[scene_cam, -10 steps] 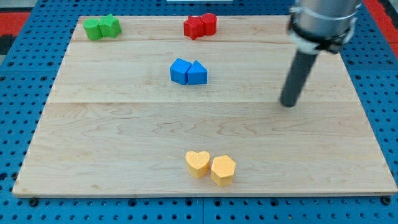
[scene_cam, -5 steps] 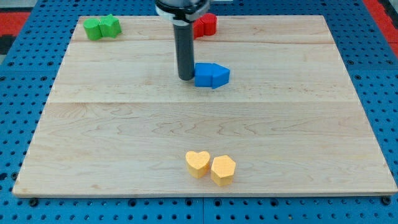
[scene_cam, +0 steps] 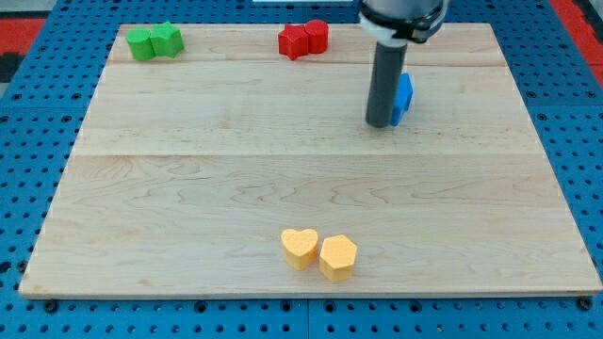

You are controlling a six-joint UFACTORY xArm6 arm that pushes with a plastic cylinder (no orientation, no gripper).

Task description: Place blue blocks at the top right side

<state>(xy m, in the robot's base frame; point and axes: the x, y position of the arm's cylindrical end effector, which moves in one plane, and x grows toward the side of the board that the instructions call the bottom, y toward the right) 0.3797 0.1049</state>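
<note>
The blue blocks (scene_cam: 404,98) sit in the upper right part of the wooden board (scene_cam: 188,188), mostly hidden behind my rod, so their shapes cannot be made out. My tip (scene_cam: 380,122) rests on the board against their left side, at their lower left edge.
Two green blocks (scene_cam: 155,41) sit at the board's top left corner. Two red blocks (scene_cam: 303,39) sit at the top centre. A yellow heart (scene_cam: 300,248) and a yellow hexagon (scene_cam: 337,257) sit side by side near the bottom edge.
My tip swept left across the board to the blue blocks' left side, then pushed them to the right and slightly up. The other blocks have not moved.
</note>
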